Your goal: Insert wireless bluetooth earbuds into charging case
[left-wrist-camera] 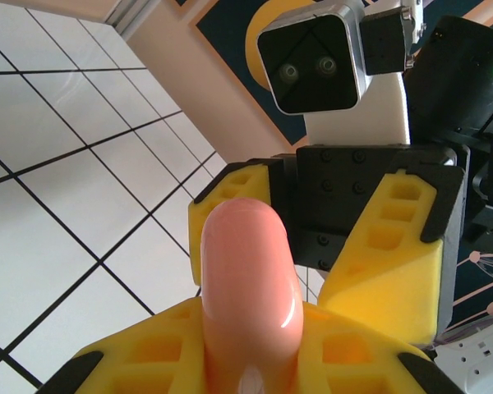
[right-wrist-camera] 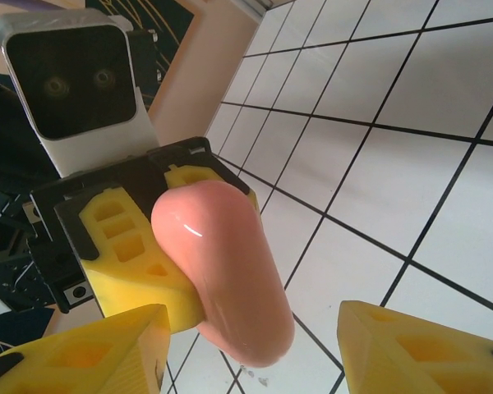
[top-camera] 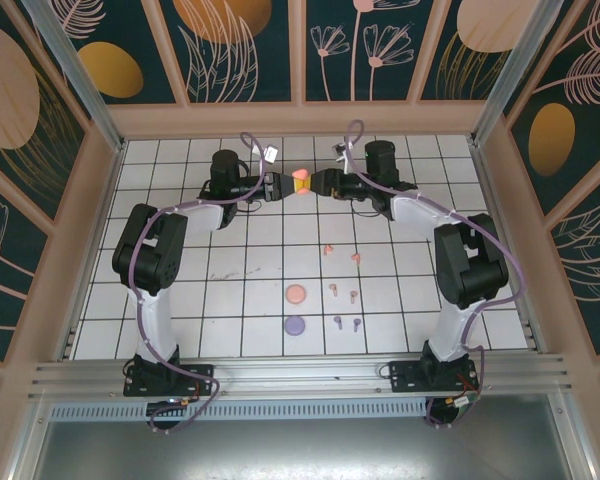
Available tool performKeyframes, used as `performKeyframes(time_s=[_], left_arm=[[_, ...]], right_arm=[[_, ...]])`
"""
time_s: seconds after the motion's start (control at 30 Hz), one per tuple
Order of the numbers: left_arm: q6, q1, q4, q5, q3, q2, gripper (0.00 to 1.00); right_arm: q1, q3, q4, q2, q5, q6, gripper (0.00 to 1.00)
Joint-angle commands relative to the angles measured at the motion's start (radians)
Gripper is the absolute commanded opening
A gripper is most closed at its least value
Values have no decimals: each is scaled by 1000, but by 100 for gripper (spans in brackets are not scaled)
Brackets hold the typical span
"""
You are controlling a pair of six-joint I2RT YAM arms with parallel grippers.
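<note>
A glossy coral-pink charging case hangs in the air over the far middle of the table, with my left gripper shut on it. In the left wrist view the case stands up out of that gripper. My right gripper faces it from the right, open. In the right wrist view the case sits between this gripper's spread yellow fingers, with a clear gap on the right side. Three pairs of earbuds lie on the tiles: coral-red, tan and purple.
A round pink case and a round purple case lie on the white tiled table, left of the earbuds. Wooden frame walls close in the table at the back and sides.
</note>
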Motion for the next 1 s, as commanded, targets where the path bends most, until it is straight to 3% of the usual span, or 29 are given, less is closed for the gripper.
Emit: performKeyframes(time_s=[0.0,0.3,0.57,0.97], left_arm=[[16,-1,14,26,15,-37,0],[2,-1,49,43,-25,-88,0],[-21,-2,93,48,-64,-129,0],[-47,-2,141,51,-75,-122,0]], right_arm=[[5,27,-6,23,2,-30,55],[-27,20,20,61,53,21,45],[-35,22,13,72,69,33,43],[-36,-118,89,-144,-20,48,43]])
